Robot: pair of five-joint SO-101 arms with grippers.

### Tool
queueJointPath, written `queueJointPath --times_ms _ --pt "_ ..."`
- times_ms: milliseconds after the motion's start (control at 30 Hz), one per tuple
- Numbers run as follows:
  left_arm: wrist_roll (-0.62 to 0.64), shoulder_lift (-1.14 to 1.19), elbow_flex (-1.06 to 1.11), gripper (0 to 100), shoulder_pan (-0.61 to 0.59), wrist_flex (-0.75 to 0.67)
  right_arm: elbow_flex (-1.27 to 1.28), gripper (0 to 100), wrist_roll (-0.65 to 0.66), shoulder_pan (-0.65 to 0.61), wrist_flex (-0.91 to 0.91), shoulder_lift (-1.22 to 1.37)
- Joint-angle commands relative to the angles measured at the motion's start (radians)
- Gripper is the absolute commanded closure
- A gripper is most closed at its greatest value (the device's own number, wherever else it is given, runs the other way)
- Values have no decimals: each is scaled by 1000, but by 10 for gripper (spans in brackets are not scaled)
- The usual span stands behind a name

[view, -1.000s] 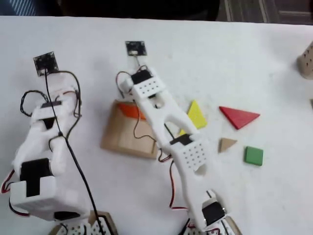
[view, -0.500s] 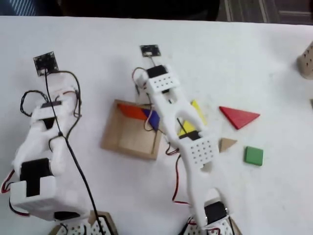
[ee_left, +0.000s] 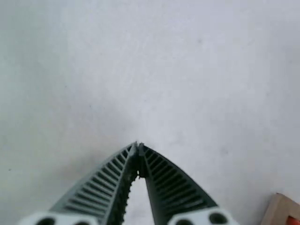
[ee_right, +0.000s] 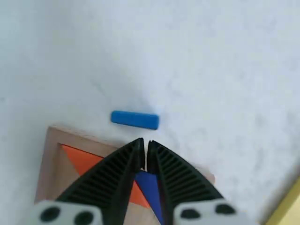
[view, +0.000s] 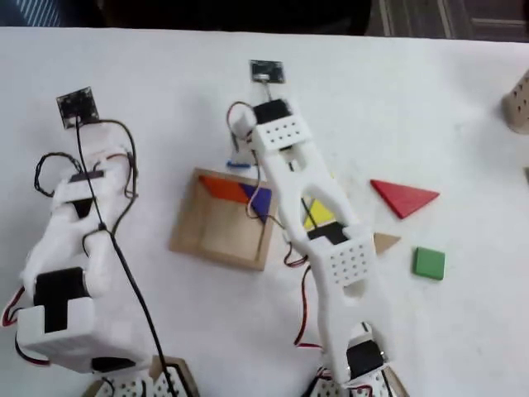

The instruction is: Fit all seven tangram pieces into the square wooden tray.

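Two claws: grey left claw (ee_left: pixel 138 149) and black right claw (ee_right: pixel 144 143) are both closed up, holding nothing.
Tray: square wooden tray (view: pixel 216 233) holds an orange triangle (view: pixel 221 187) and a dark blue piece (view: pixel 259 198).
Loose: small light blue piece (ee_right: pixel 135 119) lies just beside the tray; red triangle (view: pixel 403 198) and green square (view: pixel 429 263) are well apart from it.
Feel: likely light, hard, thin; pinch two side edges.
Writing: none to read.

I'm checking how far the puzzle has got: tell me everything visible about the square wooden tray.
The square wooden tray is pale brown wood with a low raised rim, lying flat and slightly askew on the white table. An orange triangular piece and a dark blue piece sit against its far side; the rest of its floor is bare. The right arm crosses over its right edge, and the right gripper, shut, is over the far rim.
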Motion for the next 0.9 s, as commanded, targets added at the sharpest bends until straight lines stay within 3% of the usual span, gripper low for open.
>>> queueJointPath --times_ms 0,433,867 --pt "3 -5 -55 978 16 2 6 981 -9 -13 -62 -76" --pt "3 -5 -55 978 16 2 8 981 -6 -21 -189 -39" --pt "3 -5 -51 978 16 2 6 981 218 -24 -275 107"
